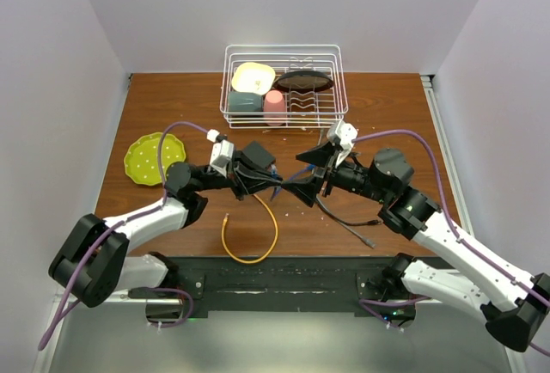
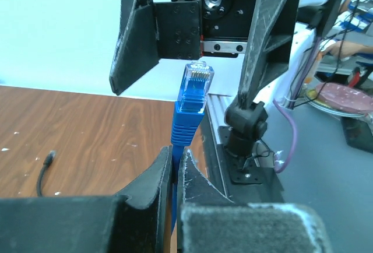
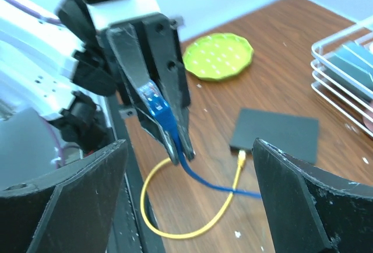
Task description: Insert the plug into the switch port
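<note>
Pinching the blue cable (image 2: 185, 126) just under the plug (image 2: 195, 84), the left end effector (image 2: 173, 162) presents it tip-up before the spread right end effector (image 1: 311, 177), likely for regrasping, while the switch box (image 3: 274, 133) lies nearby on the table (image 3: 291, 60).

Blue plug (image 2: 196, 83) held upright; dk grey switch (image 3: 275, 133) lies flat.

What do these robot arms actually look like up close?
Both the left arm and right arm are white shells with black joints, with purple cables looping alongside. The left gripper and right gripper each have two flat black wedge fingers, scuffed pale.
</note>
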You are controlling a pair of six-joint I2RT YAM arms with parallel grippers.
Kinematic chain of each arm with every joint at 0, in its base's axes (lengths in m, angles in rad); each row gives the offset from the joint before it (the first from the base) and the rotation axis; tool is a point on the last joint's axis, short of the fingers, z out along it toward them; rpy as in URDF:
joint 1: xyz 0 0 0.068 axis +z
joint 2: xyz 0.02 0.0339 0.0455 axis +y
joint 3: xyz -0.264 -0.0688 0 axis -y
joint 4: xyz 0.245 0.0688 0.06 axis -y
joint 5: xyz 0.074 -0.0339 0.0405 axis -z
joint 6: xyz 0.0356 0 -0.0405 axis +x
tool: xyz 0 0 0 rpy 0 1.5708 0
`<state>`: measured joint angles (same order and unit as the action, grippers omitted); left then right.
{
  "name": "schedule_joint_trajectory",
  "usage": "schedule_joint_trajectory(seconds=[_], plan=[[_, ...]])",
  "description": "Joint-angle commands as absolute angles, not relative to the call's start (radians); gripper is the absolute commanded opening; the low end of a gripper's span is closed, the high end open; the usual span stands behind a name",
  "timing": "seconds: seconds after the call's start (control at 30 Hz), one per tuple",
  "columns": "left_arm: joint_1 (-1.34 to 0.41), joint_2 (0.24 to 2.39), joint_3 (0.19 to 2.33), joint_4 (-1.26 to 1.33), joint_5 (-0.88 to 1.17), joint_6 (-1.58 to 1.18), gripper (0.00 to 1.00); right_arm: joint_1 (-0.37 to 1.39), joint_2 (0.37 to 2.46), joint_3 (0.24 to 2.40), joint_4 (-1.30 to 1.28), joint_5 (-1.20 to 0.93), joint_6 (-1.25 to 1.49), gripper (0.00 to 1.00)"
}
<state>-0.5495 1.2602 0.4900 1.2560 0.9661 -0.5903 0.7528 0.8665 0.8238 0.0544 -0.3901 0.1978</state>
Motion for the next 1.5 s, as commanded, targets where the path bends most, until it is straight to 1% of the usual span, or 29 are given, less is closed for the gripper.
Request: schedule_joint_trajectory(seconds=[0.0, 0.13, 0.23, 0.37, 0.47, 0.53, 0.73, 0.83, 1.03, 1.2, 1.3, 1.47], plan=[[-0.538, 1.25, 0.474, 1.531, 0.991, -0.727, 0.0, 0.755, 0.888, 0.804, 0.193, -0.486, 0.245, 0.9], [-0.537, 1.252, 0.465, 1.627, 0.973, -0.794, 0.0, 0.755, 0.923, 0.792, 0.25, -0.569, 0.275, 0.86], [-0.535, 1.256, 0.46, 1.704, 0.963, -0.837, 0.0, 0.755, 0.943, 0.792, 0.25, -0.594, 0.272, 0.84], [-0.532, 1.259, 0.469, 1.71, 0.98, -0.856, 0.0, 0.753, 0.93, 0.778, 0.279, -0.585, 0.284, 0.82], [-0.532, 1.269, 0.469, 1.721, 0.989, -0.864, 0.0, 0.753, 0.922, 0.761, 0.336, -0.577, 0.319, 0.76], [-0.534, 1.273, 0.472, 1.756, 0.994, -0.877, 0.0, 0.755, 0.936, 0.755, 0.371, -0.574, 0.342, 0.7], [-0.534, 1.301, 0.482, 1.838, 1.005, -0.948, 0.0, 0.755, 0.989, 0.75, 0.437, -0.589, 0.387, 0.63], [-0.532, 1.302, 0.482, 1.844, 1.011, -0.953, 0.0, 0.755, 1.003, 0.755, 0.437, -0.584, 0.384, 0.61], [-0.534, 1.282, 0.483, 1.842, 1.009, -0.953, 0.0, 0.753, 0.999, 0.758, 0.402, -0.56, 0.364, 0.61], [-0.534, 1.262, 0.486, 1.838, 1.014, -0.953, 0.0, 0.755, 1.009, 0.75, 0.414, -0.569, 0.371, 0.56], [-0.532, 1.256, 0.486, 1.841, 1.014, -0.954, 0.0, 0.755, 1.023, 0.752, 0.419, -0.578, 0.376, 0.49], [-0.535, 1.235, 0.488, 1.818, 1.019, -0.946, 0.0, 0.753, 1.034, 0.752, 0.429, -0.587, 0.382, 0.48]])
